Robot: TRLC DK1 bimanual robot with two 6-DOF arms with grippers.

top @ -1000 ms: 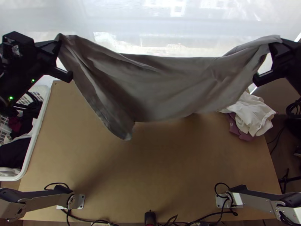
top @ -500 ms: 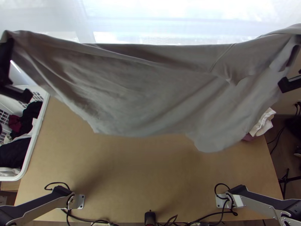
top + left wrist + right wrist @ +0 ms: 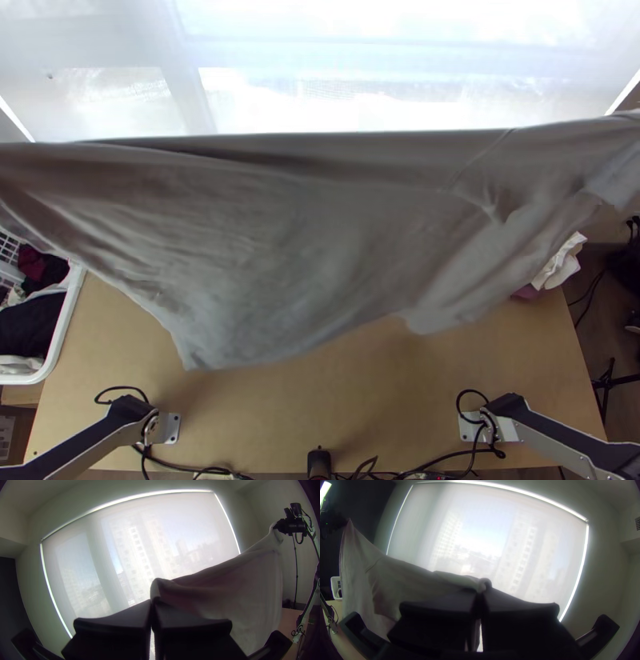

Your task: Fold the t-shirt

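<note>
The grey t-shirt (image 3: 320,232) hangs stretched in the air between the two arms, over the far part of the wooden tabletop (image 3: 320,408), its upper edge pulled nearly straight and its lower edge dipping unevenly (one side droops lower than the other). The left hand (image 3: 152,605) is closed on one end of the cloth, and the right hand (image 3: 482,597) pinches the opposite end. A white basket (image 3: 67,324) of clothes stands by the tabletop's left edge, and a crumpled white cloth (image 3: 558,266) lies near the right edge.
</note>
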